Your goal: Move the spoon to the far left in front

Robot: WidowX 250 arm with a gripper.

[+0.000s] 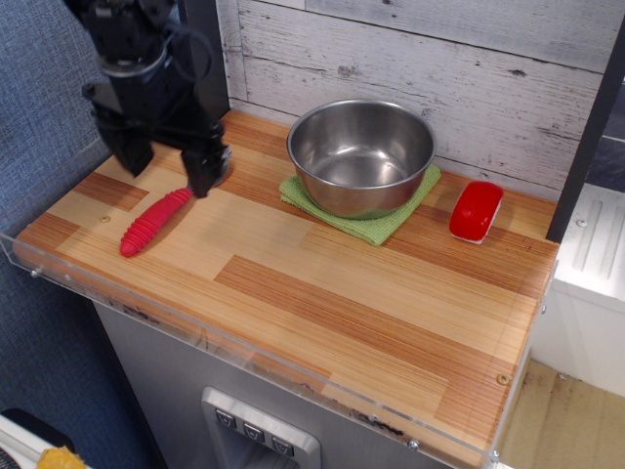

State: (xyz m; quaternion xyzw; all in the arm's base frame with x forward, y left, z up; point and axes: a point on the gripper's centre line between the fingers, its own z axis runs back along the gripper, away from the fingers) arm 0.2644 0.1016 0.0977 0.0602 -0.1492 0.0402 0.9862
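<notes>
Steel bowl [361, 154] sits right of spoon [156, 221].

front half of table [322, 313]: wide open
back middle: steel bowl [361, 156] on green cloth [376, 227]
back right: red block [476, 210]

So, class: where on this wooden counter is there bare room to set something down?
The widest free patch is the counter front and right, between the spoon, the green cloth and the front edge. The back is crowded: gripper, steel bowl, red block.
</notes>
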